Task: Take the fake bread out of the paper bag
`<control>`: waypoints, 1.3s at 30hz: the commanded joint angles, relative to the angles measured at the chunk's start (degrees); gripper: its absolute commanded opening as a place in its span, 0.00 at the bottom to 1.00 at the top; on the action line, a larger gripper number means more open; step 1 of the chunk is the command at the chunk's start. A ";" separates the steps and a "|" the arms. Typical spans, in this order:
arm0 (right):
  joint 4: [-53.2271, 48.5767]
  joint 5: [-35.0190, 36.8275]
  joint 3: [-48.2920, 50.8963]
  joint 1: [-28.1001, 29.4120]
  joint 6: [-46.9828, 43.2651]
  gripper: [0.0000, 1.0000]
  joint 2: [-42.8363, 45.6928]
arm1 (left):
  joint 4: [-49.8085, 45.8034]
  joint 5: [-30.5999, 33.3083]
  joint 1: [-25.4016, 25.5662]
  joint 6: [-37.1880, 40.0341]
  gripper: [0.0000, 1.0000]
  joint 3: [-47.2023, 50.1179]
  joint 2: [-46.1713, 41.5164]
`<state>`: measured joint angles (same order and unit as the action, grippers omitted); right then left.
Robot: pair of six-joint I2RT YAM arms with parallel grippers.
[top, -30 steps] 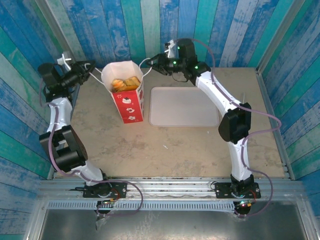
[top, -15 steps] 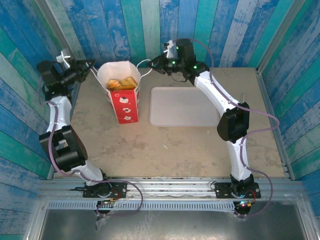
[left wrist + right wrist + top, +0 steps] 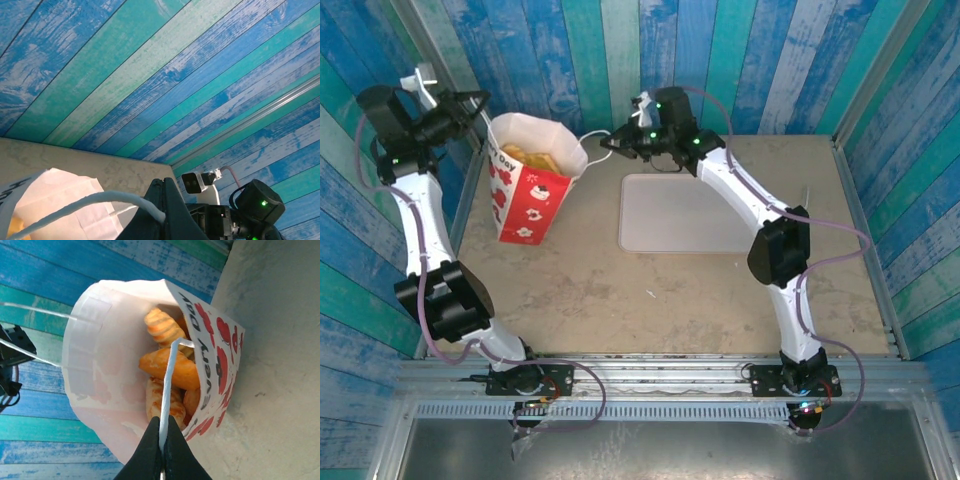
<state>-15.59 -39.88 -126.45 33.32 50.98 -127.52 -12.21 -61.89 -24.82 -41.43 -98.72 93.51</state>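
Note:
The red-and-white paper bag (image 3: 523,190) sits at the table's back left, tilted, with its mouth held wide. Golden fake bread (image 3: 541,158) lies inside it, and the right wrist view shows several pieces (image 3: 169,368) against the white lining. My left gripper (image 3: 483,98) is shut on the left cord handle (image 3: 95,201), with its tips (image 3: 164,182) pinching the cord's end. My right gripper (image 3: 611,144) is shut on the right cord handle (image 3: 168,385), which curves loosely from its tips (image 3: 161,423) to the bag's rim (image 3: 210,330).
A pale pink tray (image 3: 685,213) lies flat just right of the bag, under the right arm. Blue plank walls close in behind and on both sides. Bare tabletop (image 3: 650,295) stretches in front of the bag and the tray.
Both grippers closed on the cord handles. The left arm swung up and to the left, the right arm followed, and the bag moved left and tipped over that way.

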 commanded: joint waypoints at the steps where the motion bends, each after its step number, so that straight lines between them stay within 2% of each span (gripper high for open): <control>1: 3.43 -1.58 2.60 2.49 1.35 0.02 -1.43 | -14.97 3.69 -0.14 13.14 0.00 -5.03 3.29; 5: 5.12 -1.59 9.67 2.82 1.04 0.03 -0.05 | -25.61 8.45 1.90 24.19 0.00 -6.15 3.53; 8: 6.19 -0.77 15.55 2.68 -0.19 0.03 2.35 | -29.31 9.70 5.10 27.77 0.00 -6.11 4.02; 17: 8.13 0.31 28.64 1.45 -1.36 0.03 8.00 | -21.40 8.17 12.77 24.31 0.00 2.09 1.63; 25: 9.20 0.90 37.47 -1.22 -2.52 0.02 9.40 | -16.86 9.87 17.92 21.99 0.00 8.07 0.88; 33: 10.05 0.59 41.75 -1.37 -3.61 0.02 7.94 | -13.54 12.86 20.66 20.61 0.00 13.51 0.28; 39: 10.23 0.02 41.07 -1.46 -3.34 0.02 4.74 | -10.40 16.25 21.57 18.95 0.00 18.54 0.12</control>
<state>-5.54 -38.94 -84.97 32.05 48.38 -120.51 -25.30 -48.42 -3.55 -21.74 -81.54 95.48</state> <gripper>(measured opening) 0.042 0.044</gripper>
